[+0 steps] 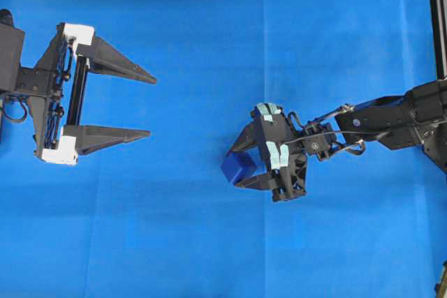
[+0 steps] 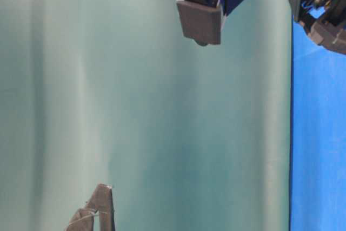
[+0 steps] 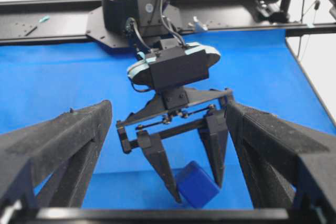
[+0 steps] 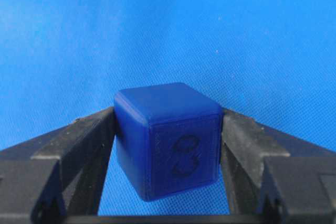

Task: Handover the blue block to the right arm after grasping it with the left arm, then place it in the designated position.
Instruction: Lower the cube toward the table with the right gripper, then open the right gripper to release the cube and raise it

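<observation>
Sitting between the right gripper [image 1: 236,167] fingers at five o'clock of centre, whether gripped or loosening unclear, blue block [image 1: 239,167] looking light, rigid, smooth-sided, best pinched across flat opposite faces; left gripper [image 1: 151,104] gaping wide, holding nothing.

The blue block [image 4: 168,140] is a small dark-blue cube with rounded edges, darker than the bright blue cloth beneath it, and the face toward the right wrist view bears a faint printed mark. It sits slightly turned between the two black fingers [image 4: 79,145] of the right arm's end effector [image 1: 241,165], near their tips. The left arm's end effector [image 1: 150,104] hangs well apart from it, spread wide.
</observation>
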Motion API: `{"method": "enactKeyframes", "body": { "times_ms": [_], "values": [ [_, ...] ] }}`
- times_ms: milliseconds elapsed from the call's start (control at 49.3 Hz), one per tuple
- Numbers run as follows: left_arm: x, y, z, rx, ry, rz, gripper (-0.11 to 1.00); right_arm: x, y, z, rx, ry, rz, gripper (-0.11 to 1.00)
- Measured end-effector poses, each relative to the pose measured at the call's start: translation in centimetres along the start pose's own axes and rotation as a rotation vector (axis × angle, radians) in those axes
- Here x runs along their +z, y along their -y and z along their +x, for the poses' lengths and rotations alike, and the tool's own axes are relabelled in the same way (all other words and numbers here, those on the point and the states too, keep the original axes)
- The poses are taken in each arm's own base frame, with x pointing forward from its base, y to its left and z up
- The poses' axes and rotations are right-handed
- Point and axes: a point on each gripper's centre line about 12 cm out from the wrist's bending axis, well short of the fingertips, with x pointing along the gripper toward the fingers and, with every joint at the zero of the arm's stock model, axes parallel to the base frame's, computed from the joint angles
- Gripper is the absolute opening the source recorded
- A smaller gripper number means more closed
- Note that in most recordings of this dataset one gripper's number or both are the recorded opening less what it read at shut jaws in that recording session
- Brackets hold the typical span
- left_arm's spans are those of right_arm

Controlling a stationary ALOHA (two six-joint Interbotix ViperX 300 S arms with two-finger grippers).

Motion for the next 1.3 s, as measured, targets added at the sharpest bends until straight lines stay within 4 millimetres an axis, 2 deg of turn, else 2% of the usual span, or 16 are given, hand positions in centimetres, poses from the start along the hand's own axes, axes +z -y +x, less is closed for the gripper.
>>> {"method": "enactKeyframes", "body": {
  "times_ms": [61, 122, 243, 325, 649, 994, 1298],
  "values": [
    [0.1, 0.0, 0.0, 0.0, 0.002, 0.003, 0.89, 0.1, 0.0, 0.0, -0.004, 0.003, 0.008, 0.87],
    [0.1, 0.0, 0.0, 0.001, 0.002, 0.003, 0.89, 0.2, 0.1, 0.1, -0.009, 0.001, 0.01, 0.96],
    [0.0, 0.0, 0.0, 0.002, 0.0, 0.001, 0.89, 0.3, 0.2, 0.0, -0.02, -0.008, 0.01, 0.9],
    [0.0, 0.0, 0.0, 0.002, 0.0, 0.001, 0.89, 0.7, 0.1, -0.3, -0.031, -0.012, 0.009, 0.9],
    [0.0, 0.0, 0.0, 0.002, 0.0, 0.004, 0.89, 4.3, -1.3, -3.6, -0.073, 0.022, -0.028, 0.91],
    [0.0, 0.0, 0.0, 0.002, 0.002, 0.003, 0.89, 9.3, -2.5, -9.0, -0.147, 0.086, -0.048, 0.9],
    [0.0, 0.0, 0.0, 0.002, 0.002, 0.004, 0.89, 12.1, -3.3, -14.1, -0.187, 0.158, -0.046, 0.9]
  ]
}}
